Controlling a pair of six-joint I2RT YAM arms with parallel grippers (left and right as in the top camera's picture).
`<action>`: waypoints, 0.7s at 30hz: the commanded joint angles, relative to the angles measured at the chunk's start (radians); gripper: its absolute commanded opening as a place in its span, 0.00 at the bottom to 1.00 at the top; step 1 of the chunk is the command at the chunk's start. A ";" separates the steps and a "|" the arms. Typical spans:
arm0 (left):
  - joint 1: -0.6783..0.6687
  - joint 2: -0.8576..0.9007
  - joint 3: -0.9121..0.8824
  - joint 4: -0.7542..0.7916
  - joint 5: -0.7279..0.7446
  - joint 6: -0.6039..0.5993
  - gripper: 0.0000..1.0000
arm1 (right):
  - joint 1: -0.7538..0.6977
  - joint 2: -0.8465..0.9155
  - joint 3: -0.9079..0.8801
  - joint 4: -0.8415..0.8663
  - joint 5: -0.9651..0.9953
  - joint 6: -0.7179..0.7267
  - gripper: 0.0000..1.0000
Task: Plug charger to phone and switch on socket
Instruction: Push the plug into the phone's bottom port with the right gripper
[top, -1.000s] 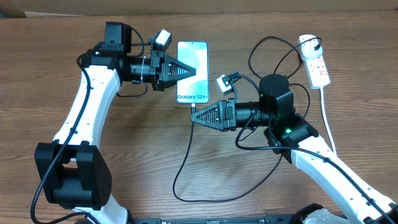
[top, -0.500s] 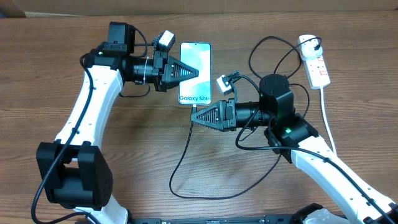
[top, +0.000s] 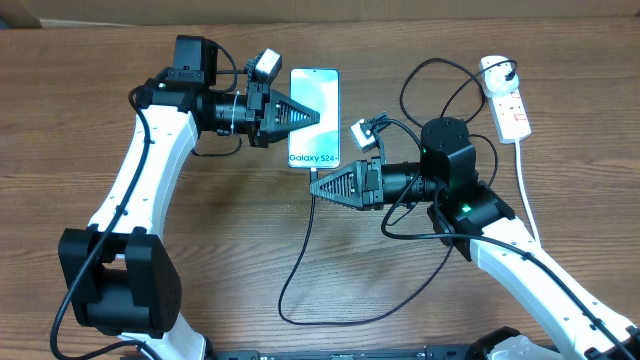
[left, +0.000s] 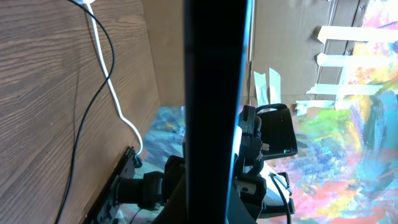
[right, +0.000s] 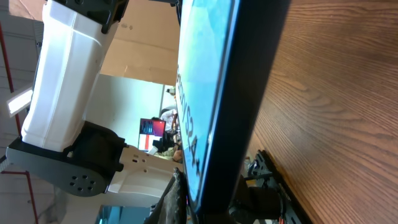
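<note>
The phone (top: 318, 90), teal screen up with "Galaxy" text at its near end, is held up above the table's centre back. My left gripper (top: 318, 116) is shut on the phone's left side. In the left wrist view the phone (left: 214, 93) shows edge-on as a dark bar between the fingers. My right gripper (top: 314, 186) is shut on the charger's connector tip, right at the phone's bottom edge. In the right wrist view the phone (right: 249, 81) fills the middle of the frame just above the fingers. The charger cable (top: 297, 262) loops toward the front. The socket (top: 508, 105) lies at the back right with a white plug in it.
The socket's thick white cord (top: 527, 190) runs down the right side past my right arm. The black cable coils behind my right arm near the socket (top: 440, 75). The table is brown wood grain (top: 220, 250).
My left gripper shifted the phone slightly to the right. My right gripper edged a little right and stays at the phone's bottom edge with the connector.
</note>
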 joint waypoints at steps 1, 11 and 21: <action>-0.007 0.000 0.001 0.000 0.032 0.013 0.04 | -0.010 0.000 0.016 0.006 -0.004 0.004 0.04; -0.007 0.000 0.001 -0.029 0.035 0.016 0.04 | -0.056 0.000 0.016 0.007 -0.002 0.004 0.04; -0.008 0.000 0.001 -0.053 0.035 0.031 0.04 | -0.058 0.002 0.016 0.006 0.012 0.005 0.04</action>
